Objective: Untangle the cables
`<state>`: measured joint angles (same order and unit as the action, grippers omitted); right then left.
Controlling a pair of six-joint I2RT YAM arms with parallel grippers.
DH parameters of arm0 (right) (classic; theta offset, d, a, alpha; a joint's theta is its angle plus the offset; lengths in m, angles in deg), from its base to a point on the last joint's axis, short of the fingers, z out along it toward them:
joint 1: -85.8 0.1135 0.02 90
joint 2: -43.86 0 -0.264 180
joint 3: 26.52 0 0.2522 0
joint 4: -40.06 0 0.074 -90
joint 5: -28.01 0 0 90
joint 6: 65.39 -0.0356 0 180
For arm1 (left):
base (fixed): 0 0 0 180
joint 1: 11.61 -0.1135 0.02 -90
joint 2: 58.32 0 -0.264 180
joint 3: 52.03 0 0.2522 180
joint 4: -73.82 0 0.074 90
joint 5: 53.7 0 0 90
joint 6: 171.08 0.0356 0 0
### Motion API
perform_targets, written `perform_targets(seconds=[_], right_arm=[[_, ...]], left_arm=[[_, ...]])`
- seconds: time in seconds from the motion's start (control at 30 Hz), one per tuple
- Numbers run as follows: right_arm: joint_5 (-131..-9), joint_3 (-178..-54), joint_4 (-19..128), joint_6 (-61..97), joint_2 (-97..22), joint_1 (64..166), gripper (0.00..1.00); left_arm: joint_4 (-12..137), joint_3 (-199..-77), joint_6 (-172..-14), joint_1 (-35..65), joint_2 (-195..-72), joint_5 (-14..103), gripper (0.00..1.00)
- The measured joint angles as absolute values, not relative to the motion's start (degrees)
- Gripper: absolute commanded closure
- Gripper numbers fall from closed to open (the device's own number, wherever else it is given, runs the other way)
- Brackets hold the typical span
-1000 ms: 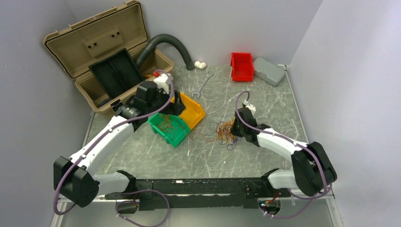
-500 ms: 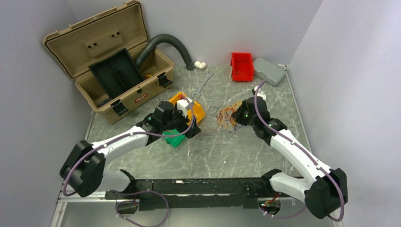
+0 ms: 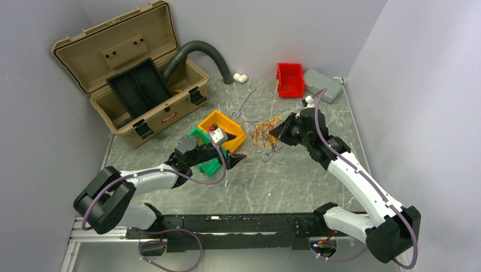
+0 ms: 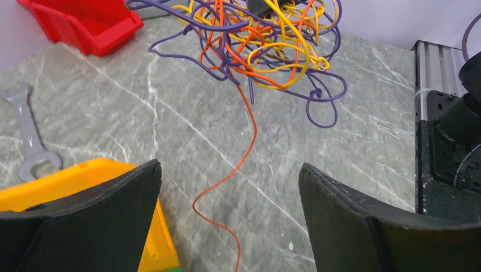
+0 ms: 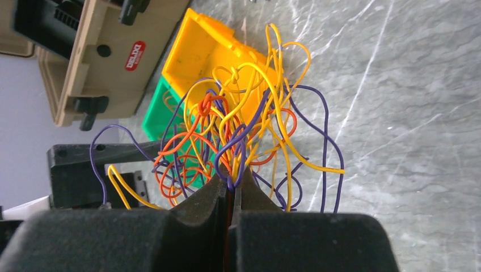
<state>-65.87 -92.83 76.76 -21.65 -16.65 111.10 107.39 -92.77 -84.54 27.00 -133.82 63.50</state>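
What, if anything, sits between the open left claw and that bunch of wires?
Nothing visible. Between the left gripper and the cables lies only bare table, with one loose orange strand trailing toward the gripper. The yellow bin sits off to the side.

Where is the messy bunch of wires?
In the top view, the cables are mid-table, pinched by the right gripper, just right of the yellow bin.

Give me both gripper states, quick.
Left gripper: open, holding nothing.
Right gripper: shut on the cables.
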Motion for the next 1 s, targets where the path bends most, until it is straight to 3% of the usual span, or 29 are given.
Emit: perform_targets(seconds=[0.2, 0.33, 0.4, 0.47, 0.5, 0.77, 1.0], right_arm=[[-69.8, -92.8, 76.3, -24.7, -15.9, 111.1, 1.00], [-71.1, -92.8, 76.1, -26.0, -15.9, 111.0, 1.00], [-71.4, -92.8, 76.0, -26.6, -15.7, 110.9, 1.00], [-71.5, -92.8, 76.0, -27.1, -15.2, 110.9, 1.00], [-71.5, -92.8, 76.0, -27.4, -14.9, 110.8, 1.00], [-58.7, -91.9, 80.6, -28.5, -8.3, 107.6, 1.00], [-39.3, -85.9, 89.8, -31.1, 0.1, 96.2, 1.00]], left_arm=[[114.5, -95.9, -83.7, 27.6, -141.6, 65.9, 0.07], [117.6, -99.0, -85.1, 27.8, -147.7, 68.5, 0.18], [118.0, -100.7, -85.9, 28.1, -150.2, 69.7, 0.38], [118.1, -102.2, -86.9, 28.5, -152.0, 70.6, 0.84], [118.1, -103.2, -86.9, 28.8, -153.0, 71.3, 0.99], [119.9, -100.3, -92.4, 27.3, -151.3, 70.5, 1.00], [120.0, -93.6, -104.9, 12.8, -142.9, 70.4, 1.00]])
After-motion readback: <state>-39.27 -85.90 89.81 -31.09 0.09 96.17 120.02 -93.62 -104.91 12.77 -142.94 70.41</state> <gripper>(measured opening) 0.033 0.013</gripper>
